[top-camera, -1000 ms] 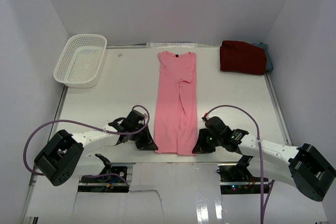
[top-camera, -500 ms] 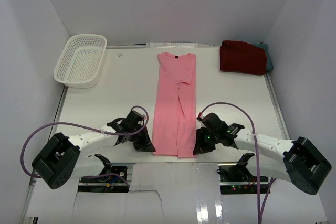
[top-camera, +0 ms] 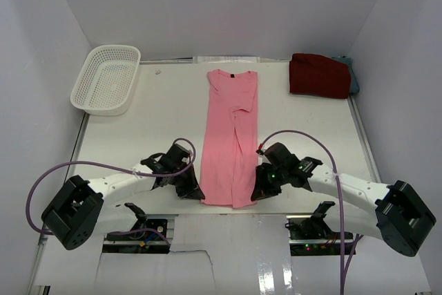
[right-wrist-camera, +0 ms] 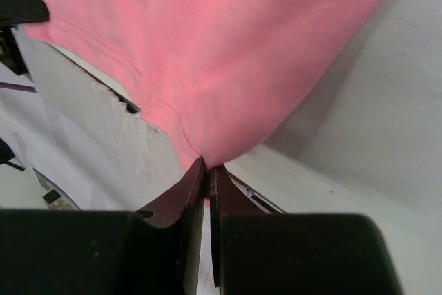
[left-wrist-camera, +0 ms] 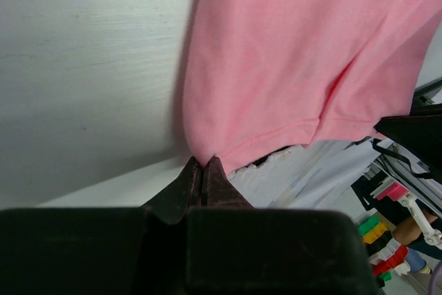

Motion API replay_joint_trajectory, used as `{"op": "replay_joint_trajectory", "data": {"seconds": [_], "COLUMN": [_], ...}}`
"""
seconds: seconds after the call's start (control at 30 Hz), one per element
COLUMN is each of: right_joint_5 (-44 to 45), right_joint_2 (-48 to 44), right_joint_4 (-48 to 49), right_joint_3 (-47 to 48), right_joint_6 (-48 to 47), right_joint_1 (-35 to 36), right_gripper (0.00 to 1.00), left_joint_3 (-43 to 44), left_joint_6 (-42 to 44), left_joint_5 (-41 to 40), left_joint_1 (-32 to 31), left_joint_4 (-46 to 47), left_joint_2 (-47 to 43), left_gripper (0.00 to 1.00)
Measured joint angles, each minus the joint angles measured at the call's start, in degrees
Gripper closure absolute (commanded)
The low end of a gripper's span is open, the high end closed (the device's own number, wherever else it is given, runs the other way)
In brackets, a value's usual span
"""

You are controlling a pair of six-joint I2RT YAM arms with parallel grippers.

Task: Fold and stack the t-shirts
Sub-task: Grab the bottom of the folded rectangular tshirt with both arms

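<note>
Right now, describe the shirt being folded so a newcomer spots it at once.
On the white table, look midway between the basket at far left and the dark red shirt at far right. The pink t-shirt lies there as a long narrow strip, its near corners pinched by the left gripper and right gripper.

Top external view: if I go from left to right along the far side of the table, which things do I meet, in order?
white basket → pink t-shirt → dark red t-shirt
</note>
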Motion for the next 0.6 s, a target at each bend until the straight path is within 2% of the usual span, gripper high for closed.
{"op": "replay_joint_trajectory", "data": {"seconds": [0.27,0.6], "right_joint_5": [-2.0,-1.5], "right_joint_2": [0.0,4.0], "right_joint_4": [-3.9,-8.3], "right_joint_3": [7.0,13.8], "right_joint_6": [-1.8,-8.6], "right_joint_1": [-3.1,-9.7], "right_gripper": [0.92,0.92], "left_joint_3": [8.7,16.2], "left_joint_6": [0.9,4.2], "left_joint_5": [-0.1,-3.6], "left_joint_1": [0.0,1.9], "left_joint_4": [-4.5,-5.9], "left_joint_2": [-0.5,5.8], "left_gripper": [1.00,1.00]}}
